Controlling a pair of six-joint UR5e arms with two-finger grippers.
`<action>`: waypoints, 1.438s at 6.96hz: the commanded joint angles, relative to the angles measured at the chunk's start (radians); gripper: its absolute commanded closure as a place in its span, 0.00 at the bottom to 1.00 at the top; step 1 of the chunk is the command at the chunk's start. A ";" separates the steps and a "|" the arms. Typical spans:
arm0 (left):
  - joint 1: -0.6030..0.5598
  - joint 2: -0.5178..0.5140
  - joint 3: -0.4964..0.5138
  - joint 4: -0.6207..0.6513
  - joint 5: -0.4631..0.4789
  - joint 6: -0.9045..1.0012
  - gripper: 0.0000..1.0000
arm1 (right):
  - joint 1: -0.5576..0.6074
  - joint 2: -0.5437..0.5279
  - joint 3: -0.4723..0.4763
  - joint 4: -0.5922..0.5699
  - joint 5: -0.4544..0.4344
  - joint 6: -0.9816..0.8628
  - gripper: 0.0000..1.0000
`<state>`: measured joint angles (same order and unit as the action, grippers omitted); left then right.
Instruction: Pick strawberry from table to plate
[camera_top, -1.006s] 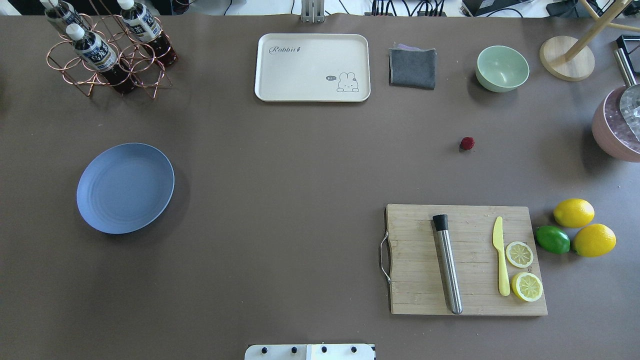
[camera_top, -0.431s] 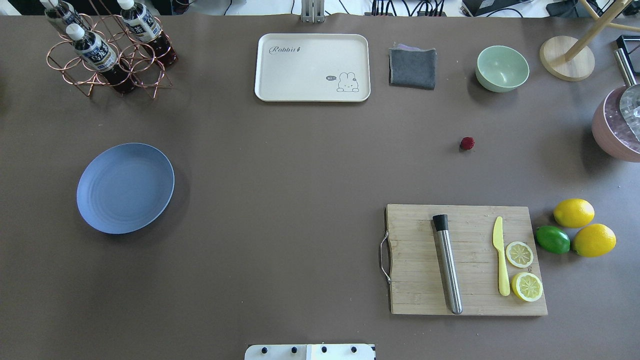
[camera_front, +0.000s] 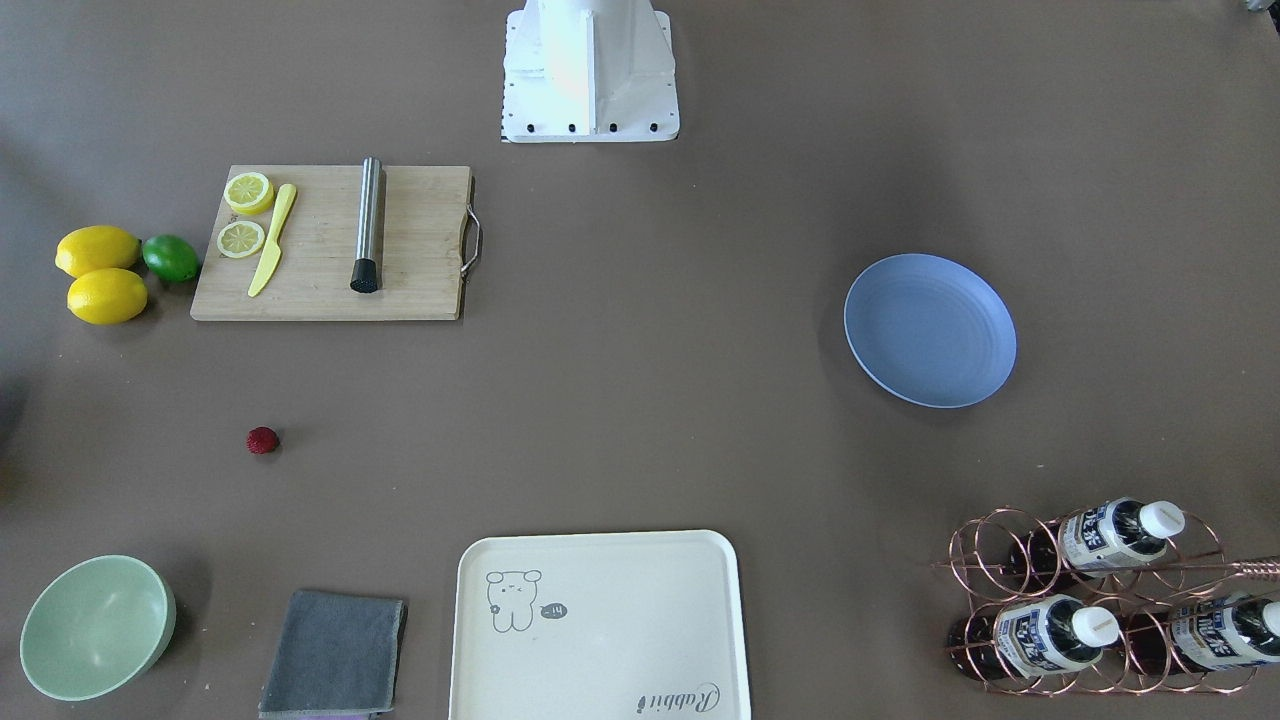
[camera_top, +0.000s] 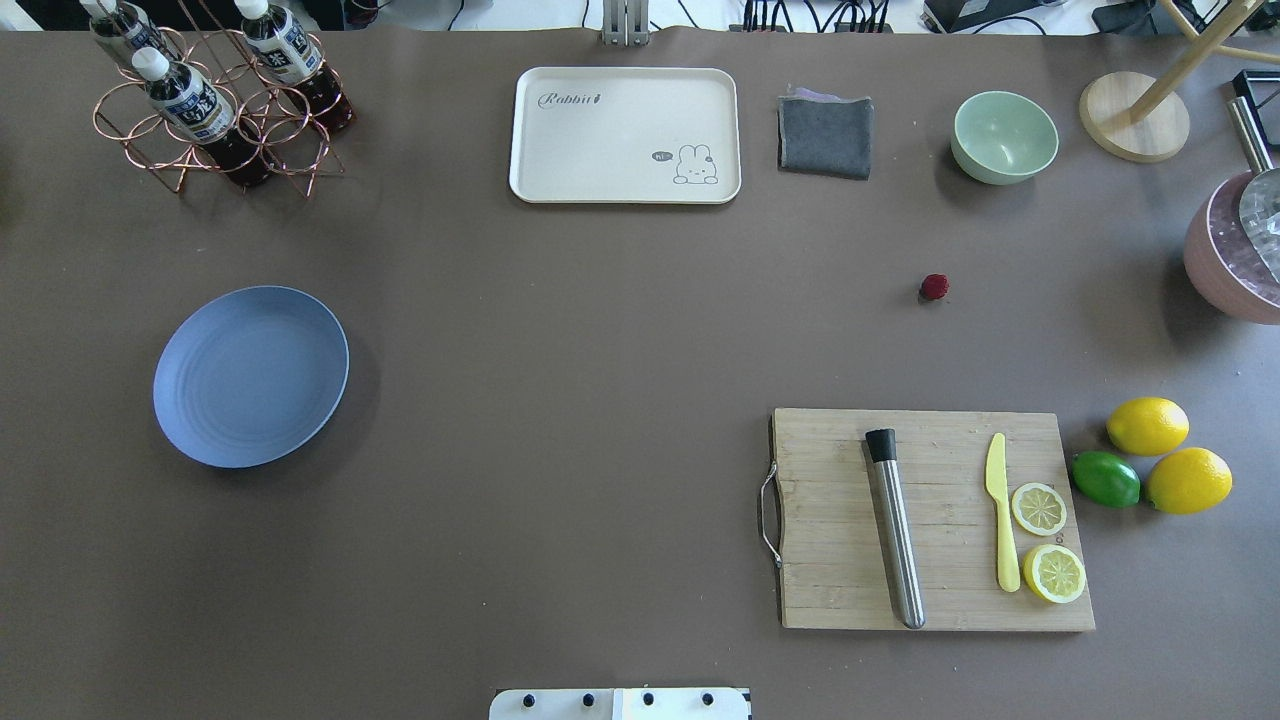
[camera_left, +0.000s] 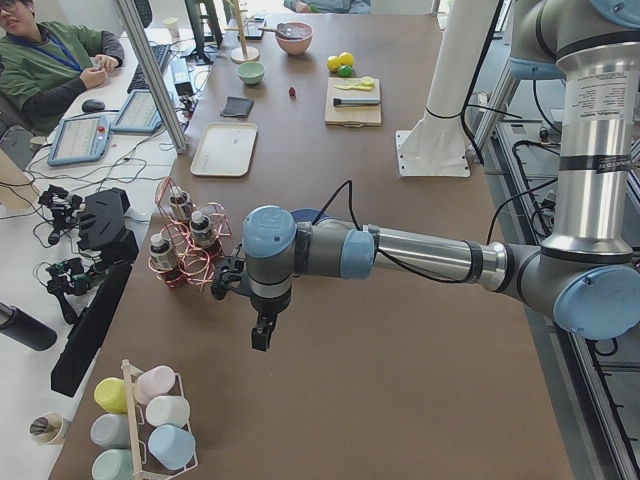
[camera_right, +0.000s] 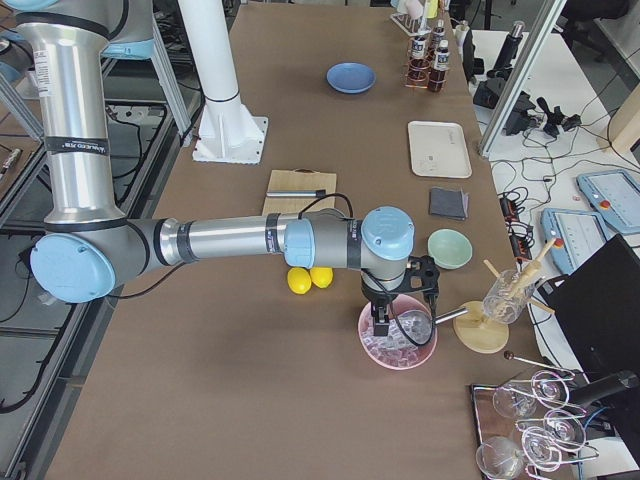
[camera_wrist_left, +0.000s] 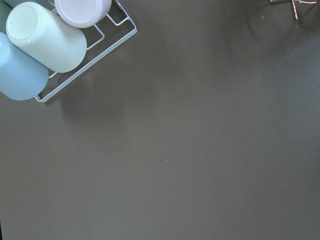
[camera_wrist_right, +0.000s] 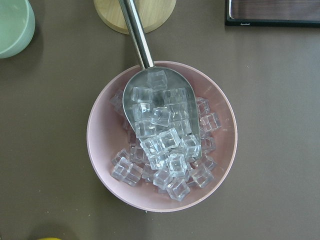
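Observation:
The strawberry (camera_top: 934, 287) (camera_front: 262, 440), a tiny dark-red berry, lies alone on the brown table (camera_top: 600, 400) between the green bowl and the cutting board. The blue-grey plate (camera_top: 250, 376) (camera_front: 930, 330) sits far across the table on the robot's left. Neither arm enters the overhead or front views. My left gripper (camera_left: 260, 335) hangs over the table's left end, beyond the plate; I cannot tell whether it is open or shut. My right gripper (camera_right: 383, 322) hovers over a pink bowl of ice; its state cannot be told either.
Cutting board (camera_top: 930, 520) with muddler, yellow knife and lemon halves; lemons and lime (camera_top: 1105, 479) beside it. Cream tray (camera_top: 625, 135), grey cloth (camera_top: 825, 135), green bowl (camera_top: 1004, 137) along the far edge. Bottle rack (camera_top: 215, 95) far left. Pink ice bowl (camera_wrist_right: 162, 137). Cup rack (camera_wrist_left: 50, 40).

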<state>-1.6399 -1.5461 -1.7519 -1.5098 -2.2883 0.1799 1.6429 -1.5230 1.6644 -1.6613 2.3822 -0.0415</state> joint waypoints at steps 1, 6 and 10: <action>0.000 0.000 0.006 -0.001 0.000 0.001 0.02 | 0.000 0.003 0.003 0.000 0.000 0.000 0.00; 0.000 0.001 0.000 0.000 0.000 -0.002 0.02 | 0.000 0.003 0.012 0.000 0.002 0.000 0.00; 0.029 -0.067 -0.032 -0.117 -0.109 -0.202 0.02 | 0.000 0.003 0.018 0.000 0.002 0.002 0.00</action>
<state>-1.6292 -1.5762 -1.7854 -1.5720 -2.3708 0.0936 1.6429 -1.5212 1.6811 -1.6613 2.3833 -0.0411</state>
